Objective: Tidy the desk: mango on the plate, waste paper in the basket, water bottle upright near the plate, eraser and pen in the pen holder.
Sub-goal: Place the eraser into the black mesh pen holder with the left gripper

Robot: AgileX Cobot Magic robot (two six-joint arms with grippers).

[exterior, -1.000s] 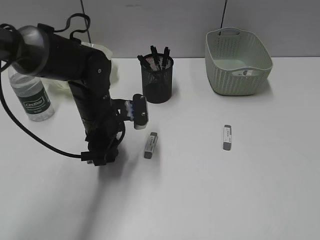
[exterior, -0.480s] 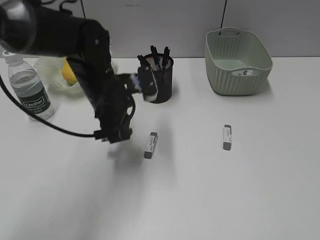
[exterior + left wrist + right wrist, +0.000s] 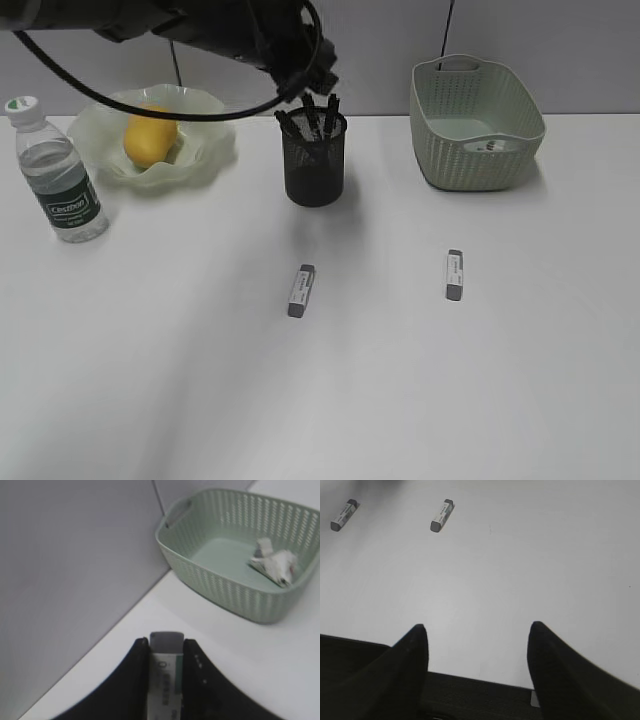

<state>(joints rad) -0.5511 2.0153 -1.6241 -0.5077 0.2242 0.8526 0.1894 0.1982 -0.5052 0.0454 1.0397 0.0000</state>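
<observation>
Eraser (image 3: pixel 166 672) clamped upright between the left gripper's (image 3: pixel 166 652) jaws above the pen holder (image 3: pixel 315 157), two further erasers (image 3: pixel 301 290) lying on the desk (image 3: pixel 400 380); right gripper (image 3: pixel 477 632) spread, empty.

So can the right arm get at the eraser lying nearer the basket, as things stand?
Probably yes. The right tool stands open and empty over bare desk, and that eraser lies in the open with nothing beside it. The left tool, shut on another eraser, is away by the pen holder.
</observation>
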